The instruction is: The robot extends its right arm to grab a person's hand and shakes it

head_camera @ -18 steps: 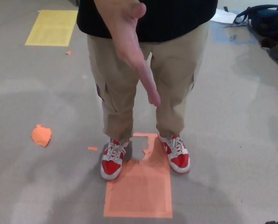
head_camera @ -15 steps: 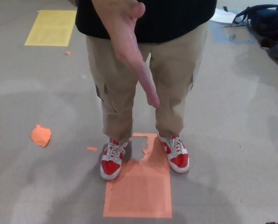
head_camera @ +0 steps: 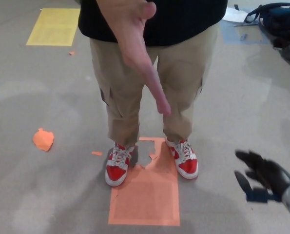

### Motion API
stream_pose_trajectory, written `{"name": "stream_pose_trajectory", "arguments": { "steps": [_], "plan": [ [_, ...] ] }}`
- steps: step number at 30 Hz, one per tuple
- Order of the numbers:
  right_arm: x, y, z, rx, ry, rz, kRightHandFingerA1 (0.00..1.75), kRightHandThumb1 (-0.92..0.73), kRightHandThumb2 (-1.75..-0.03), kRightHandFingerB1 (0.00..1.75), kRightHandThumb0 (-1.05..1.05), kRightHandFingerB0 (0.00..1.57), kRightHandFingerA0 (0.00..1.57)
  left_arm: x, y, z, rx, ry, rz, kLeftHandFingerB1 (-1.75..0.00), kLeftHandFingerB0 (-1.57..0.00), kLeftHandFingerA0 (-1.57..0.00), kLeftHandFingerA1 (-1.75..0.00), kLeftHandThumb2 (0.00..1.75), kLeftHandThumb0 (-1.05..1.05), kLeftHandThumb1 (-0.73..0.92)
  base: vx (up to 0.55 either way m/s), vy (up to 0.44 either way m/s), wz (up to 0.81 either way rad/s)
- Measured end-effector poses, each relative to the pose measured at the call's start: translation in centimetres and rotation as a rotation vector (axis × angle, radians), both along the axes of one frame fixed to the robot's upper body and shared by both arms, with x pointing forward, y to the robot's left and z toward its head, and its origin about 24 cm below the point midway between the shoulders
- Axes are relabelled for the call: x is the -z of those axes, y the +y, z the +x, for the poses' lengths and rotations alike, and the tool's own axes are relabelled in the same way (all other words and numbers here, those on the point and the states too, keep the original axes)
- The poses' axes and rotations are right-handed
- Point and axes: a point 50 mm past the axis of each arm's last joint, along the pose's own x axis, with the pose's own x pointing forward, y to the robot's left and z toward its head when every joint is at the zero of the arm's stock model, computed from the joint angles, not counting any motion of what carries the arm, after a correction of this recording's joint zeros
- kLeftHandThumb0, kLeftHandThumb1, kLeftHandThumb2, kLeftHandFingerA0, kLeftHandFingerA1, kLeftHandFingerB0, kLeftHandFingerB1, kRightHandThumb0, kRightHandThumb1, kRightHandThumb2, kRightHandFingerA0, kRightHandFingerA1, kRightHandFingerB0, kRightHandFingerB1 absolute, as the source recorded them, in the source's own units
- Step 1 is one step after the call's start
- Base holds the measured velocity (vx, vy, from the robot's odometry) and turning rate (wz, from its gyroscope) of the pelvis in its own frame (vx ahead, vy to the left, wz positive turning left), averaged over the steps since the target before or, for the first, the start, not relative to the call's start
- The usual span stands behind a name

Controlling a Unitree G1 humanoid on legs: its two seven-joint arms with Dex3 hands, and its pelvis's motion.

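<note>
A person stands facing me in a black shirt, tan trousers and red and white shoes. The person's hand [head_camera: 137, 48] reaches out toward me at the top centre, flat, thumb up, fingertips pointing down and forward. My right hand [head_camera: 261, 178] shows at the lower right, black, open, its fingers spread. It sits well below and to the right of the person's hand, with a wide gap between them. My left hand is out of the picture.
The person's shoes [head_camera: 118, 168] stand at the top of an orange floor patch [head_camera: 145, 195]. A crumpled orange scrap [head_camera: 43, 139] lies on the grey floor at left. A yellow floor mark [head_camera: 52, 27] is at top left, a dark bag [head_camera: 281, 22] at top right.
My right hand has come into view at the lower right, where only its edge showed before. The person's hand has barely shifted.
</note>
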Motion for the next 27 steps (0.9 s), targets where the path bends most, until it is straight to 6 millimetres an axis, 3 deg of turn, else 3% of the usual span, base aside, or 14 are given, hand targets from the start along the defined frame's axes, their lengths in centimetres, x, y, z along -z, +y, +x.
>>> {"name": "stream_pose_trajectory", "arguments": {
  "steps": [2,3,5,6,9,12,16,18,19,20,23,24,26,27],
  "plan": [
    [-1.3,0.8,0.6,-0.029,-0.055,0.007,0.24,-0.77,-1.14,0.07,-0.93,0.00,0.11,0.0,0.0,0.0,0.000,0.000,0.000,-0.49,-0.07,-0.07,-0.50,1.11,-0.28,0.61,0.00,0.000,0.00],
    [-2.2,1.3,0.9,-0.047,-0.088,0.011,0.31,-0.92,-0.68,0.00,-0.89,0.00,0.11,0.0,0.0,0.0,0.000,0.000,0.000,-0.49,-0.07,-0.07,-0.50,1.11,-0.28,0.62,0.00,0.000,0.00],
    [-3.6,2.2,1.3,-0.081,-0.142,0.017,0.30,-0.92,-0.69,0.00,-0.89,0.00,0.09,0.0,0.0,0.0,0.000,-0.001,-0.001,-0.49,-0.07,-0.07,-0.50,1.10,-0.28,0.61,0.00,0.000,0.00],
    [-4.4,2.7,1.5,-0.100,-0.172,0.019,0.33,-0.76,-1.13,0.07,-0.94,0.00,0.01,0.0,0.0,0.0,0.000,-0.001,-0.001,-0.49,-0.07,-0.07,-0.50,1.11,-0.27,0.62,0.00,0.000,0.00],
    [-7.4,4.4,2.2,-0.161,-0.267,0.025,0.30,-0.91,-0.68,0.00,-0.90,0.00,0.09,0.0,0.0,0.0,0.000,-0.001,-0.001,-0.49,-0.07,-0.08,-0.50,1.11,-0.28,0.61,0.00,0.000,0.00],
    [-10.3,6.1,2.7,-0.224,-0.352,0.028,0.23,-0.76,-1.14,0.09,-0.91,0.00,0.01,0.0,0.0,0.0,0.001,-0.002,-0.001,-0.50,-0.09,-0.09,-0.50,1.11,-0.27,0.62,0.00,0.000,0.00],
    [-14.9,9.1,3.0,-0.331,-0.466,0.020,0.26,-0.74,-0.94,0.00,-0.90,0.00,0.04,0.0,0.0,0.1,0.003,-0.004,-0.001,-0.50,-0.08,-0.09,-0.50,1.10,-0.27,0.60,0.00,0.000,0.00],
    [-16.4,10.2,3.1,-0.368,-0.497,0.014,0.25,-0.79,-1.16,0.13,-0.90,0.00,0.01,0.0,-0.1,0.1,0.004,-0.005,-0.001,-0.49,-0.06,-0.06,-0.50,1.11,-0.28,0.62,0.00,0.000,0.00],
    [-17.4,11.1,3.0,-0.398,-0.517,0.005,0.21,-0.82,-1.17,0.08,-0.95,0.00,0.00,0.0,-0.1,0.1,0.006,-0.007,-0.002,-0.32,-0.19,-0.19,-0.34,0.70,-0.52,0.84,0.00,0.000,0.00],
    [-18.1,11.6,3.0,-0.419,-0.529,-0.003,0.21,-0.82,-1.17,0.08,-0.95,0.00,0.00,0.0,-0.1,0.1,0.007,-0.008,-0.002,-0.32,-0.19,-0.19,-0.34,0.70,-0.52,0.84,0.00,0.000,0.00],
    [-19.4,12.7,2.9,-0.454,-0.539,-0.027,0.21,-0.82,-1.15,0.08,-0.95,0.00,0.00,0.0,-0.1,0.1,0.007,-0.008,-0.003,-0.46,0.00,0.00,-0.47,1.12,-0.31,0.64,0.00,0.000,0.00],
    [-19.8,13.1,2.9,-0.465,-0.538,-0.034,0.31,-0.77,-1.13,0.12,-0.89,0.00,0.05,0.0,-0.1,0.1,0.008,-0.008,-0.003,-0.30,-0.19,-0.16,-0.31,0.65,-0.52,0.83,0.00,0.000,0.00],
    [-20.4,13.7,2.9,-0.482,-0.536,-0.045,0.31,-0.77,-1.13,0.12,-0.89,0.00,0.05,-0.1,-0.1,0.2,0.010,-0.011,-0.004,-0.30,-0.19,-0.16,-0.31,0.65,-0.52,0.83,0.00,0.000,0.00],
    [-20.7,14.1,2.9,-0.493,-0.533,-0.051,0.36,-0.92,-0.68,0.00,-0.86,0.00,0.17,-0.1,-0.1,0.2,0.012,-0.013,-0.005,-0.32,-0.18,-0.19,-0.34,0.70,-0.53,0.84,0.00,0.000,0.00]
  ]
}}
